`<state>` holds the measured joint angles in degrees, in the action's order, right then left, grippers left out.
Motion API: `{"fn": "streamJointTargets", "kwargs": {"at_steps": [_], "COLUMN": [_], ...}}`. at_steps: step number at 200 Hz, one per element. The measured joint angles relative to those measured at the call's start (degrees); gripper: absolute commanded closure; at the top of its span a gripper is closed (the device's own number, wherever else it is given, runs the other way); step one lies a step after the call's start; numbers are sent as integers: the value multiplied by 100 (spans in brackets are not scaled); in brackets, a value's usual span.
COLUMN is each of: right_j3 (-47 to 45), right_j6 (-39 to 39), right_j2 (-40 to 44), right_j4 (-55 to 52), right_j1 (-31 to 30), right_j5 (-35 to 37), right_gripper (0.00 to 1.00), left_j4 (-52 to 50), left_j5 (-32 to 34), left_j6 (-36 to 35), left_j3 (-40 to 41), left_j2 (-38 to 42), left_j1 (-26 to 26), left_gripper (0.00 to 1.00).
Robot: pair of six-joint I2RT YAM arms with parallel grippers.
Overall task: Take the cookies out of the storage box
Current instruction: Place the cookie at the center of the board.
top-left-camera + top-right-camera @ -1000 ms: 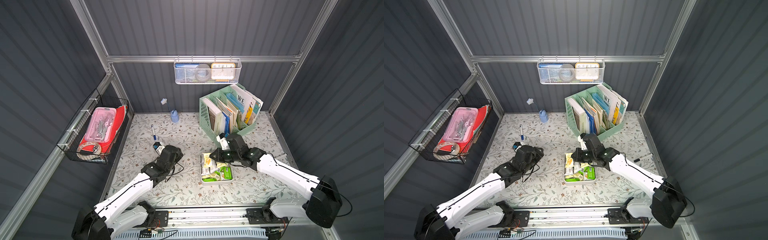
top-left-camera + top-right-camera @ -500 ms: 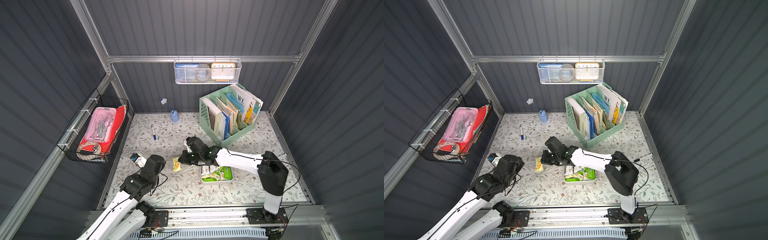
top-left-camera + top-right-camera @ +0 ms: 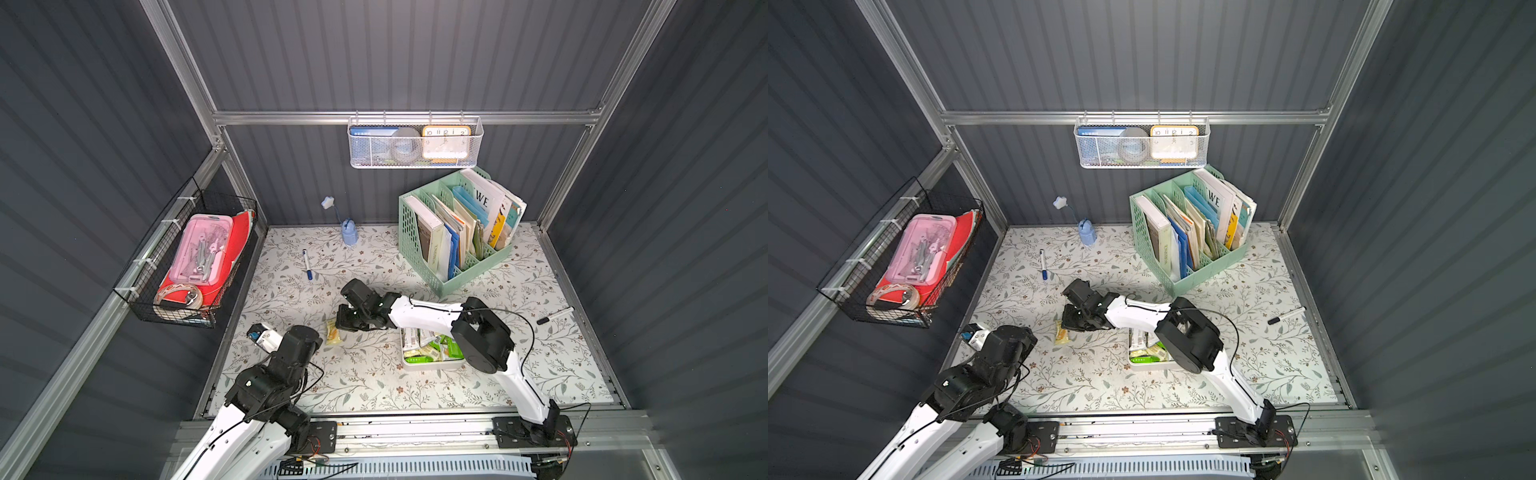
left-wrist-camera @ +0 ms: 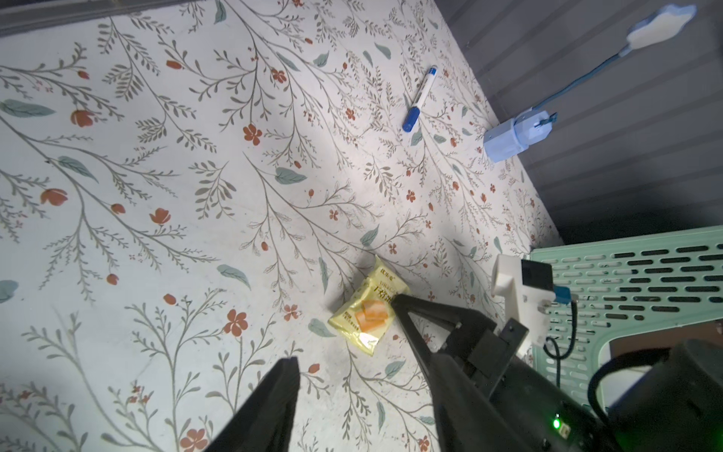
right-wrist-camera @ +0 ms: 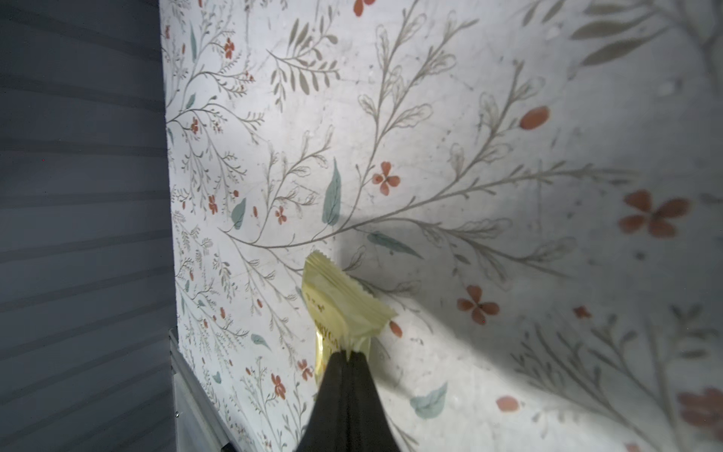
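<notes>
My right pincer (image 5: pixel 346 354) clamped shut on crimped edge of cookie (image 5: pixel 340 301): pale yellow pillow packet, serrated ends, brownish lettering, sticking out just ahead, over floral table (image 5: pixel 469 137).

White arm links (image 3: pixel 428 313), black joint housings (image 3: pixel 482 340), looping black cables (image 4: pixel 590 393), tapered black tool fingers (image 5: pixel 328 411)

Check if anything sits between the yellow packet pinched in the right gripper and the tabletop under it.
Nothing visible does. The right gripper, shut on the yellow packet at its crimped edge, has it low over bare floral tabletop; its far end seems to rest there. The blue-capped marker and the storage box lie well clear.
</notes>
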<state>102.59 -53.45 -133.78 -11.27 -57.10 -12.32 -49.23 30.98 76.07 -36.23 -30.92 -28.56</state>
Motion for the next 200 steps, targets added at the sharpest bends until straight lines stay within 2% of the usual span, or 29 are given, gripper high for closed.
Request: {"fn": "streamJointTargets", "kwargs": {"at_steps": [12,21,32,64,85,110,138,177,200], "right_j3": [57,63,98,155,-140,-852,-1993,-3600,-4400], "right_j6": [24,50,74,275,407,573,765,942,968], "right_j2": [-90,-111,-116,-63,291,1193,2612,4492,5324], "right_j4": [-79,-122,-195,-328,-356,-267,-66,-35,-114], "right_j1": [0,-2,-2,-2,0,33,149,542,911], "right_j5": [2,13,20,125,286,452,739,1346,1488], "right_gripper": [99,90,84,74,70,70,70,70,69], "left_j4": [37,66,131,363,444,581,841,1510,1821], "left_j5": [-116,-188,-275,-450,-531,-632,-798,-1172,-1200], "left_j6": [-4,-13,-44,-153,-219,-334,-627,-1001,-1067], "left_j3": [98,136,155,155,153,142,72,13,-138], "left_j2": [-31,-66,-127,-348,-402,-407,-605,-1453,-2057], "left_j1": [0,0,0,0,0,0,0,-22,-420], "left_gripper": [39,39,38,38,38,39,41,47,47]}}
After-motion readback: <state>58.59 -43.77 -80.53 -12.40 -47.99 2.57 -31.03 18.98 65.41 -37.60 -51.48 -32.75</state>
